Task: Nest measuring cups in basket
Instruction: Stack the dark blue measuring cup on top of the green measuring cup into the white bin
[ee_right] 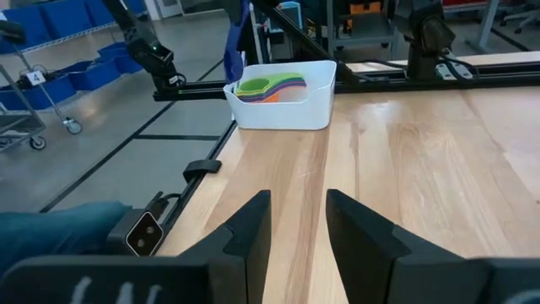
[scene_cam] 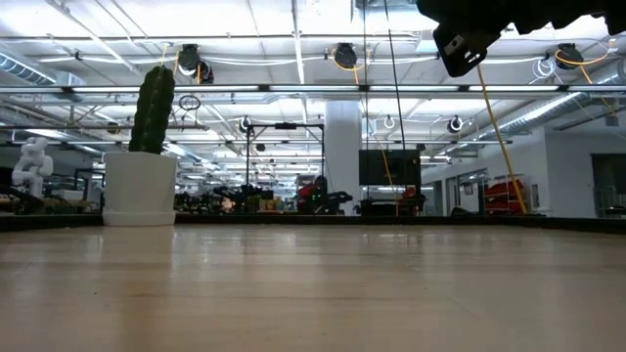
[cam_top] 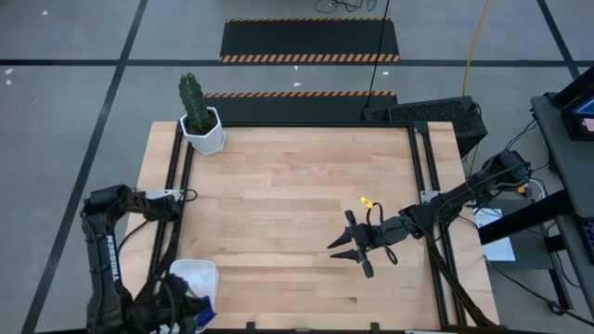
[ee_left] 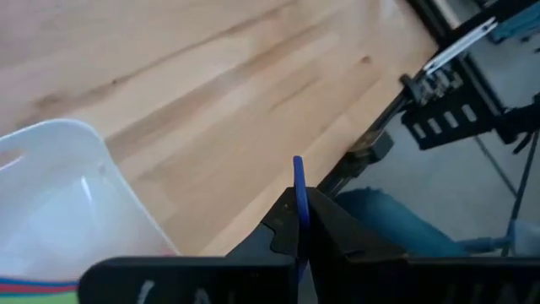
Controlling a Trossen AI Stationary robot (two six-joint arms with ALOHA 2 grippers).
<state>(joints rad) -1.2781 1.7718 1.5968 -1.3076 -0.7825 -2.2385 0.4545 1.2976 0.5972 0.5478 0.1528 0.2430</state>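
Dark blue measuring cup pinched edge-on in left gripper, fingers clamped on it, raised just beside white basket at table's front-left corner. Basket holds nested cups: green, purple, orange layers visible. Right gripper hovers over front-right part of table, jaws narrowly parted, empty. Cactus pot at back-left corner.

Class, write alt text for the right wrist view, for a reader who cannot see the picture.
A small white rectangular plastic basket stands near the far edge of a light wooden table, holding a nested stack of coloured plastic measuring cups, green topmost. Above it, the left gripper holds a dark blue cup. In the foreground, the right gripper's dark jaws stand apart, empty.
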